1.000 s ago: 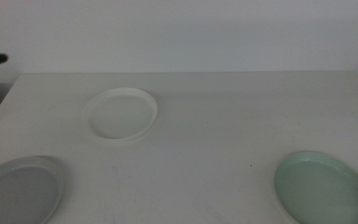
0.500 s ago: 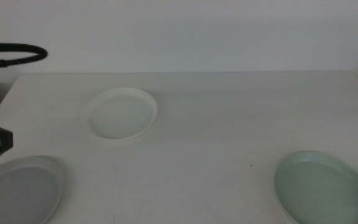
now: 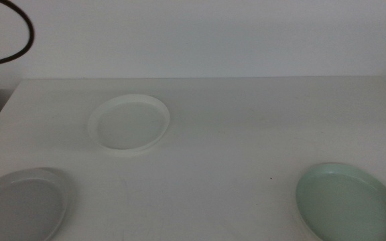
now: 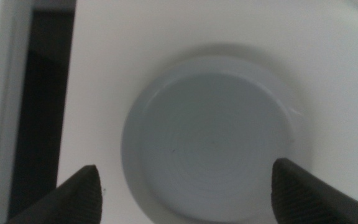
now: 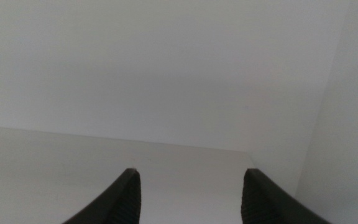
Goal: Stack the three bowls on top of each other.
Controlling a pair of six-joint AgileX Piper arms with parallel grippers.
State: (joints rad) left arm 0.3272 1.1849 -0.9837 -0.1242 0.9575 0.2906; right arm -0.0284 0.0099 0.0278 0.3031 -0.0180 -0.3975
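Observation:
Three shallow bowls rest apart on the white table. The white bowl [image 3: 129, 123] sits toward the back left, the grey bowl [image 3: 20, 204] at the front left corner, and the mint green bowl [image 3: 349, 203] at the front right. My left gripper [image 4: 185, 180] hangs open high above the grey bowl [image 4: 210, 140], its jaws spread narrower than the dish. It is out of the middle view. My right gripper [image 5: 188, 193] is open with nothing between its jaws, facing bare table and wall.
A black cable loop [image 3: 15, 33] arcs in at the top left of the middle view. The table's left edge [image 4: 67, 93] with a dark gap beside it lies close to the grey bowl.
The dark part of the left arm at the left edge has left the middle view. The black cable has swung upward. The bowls have not moved.

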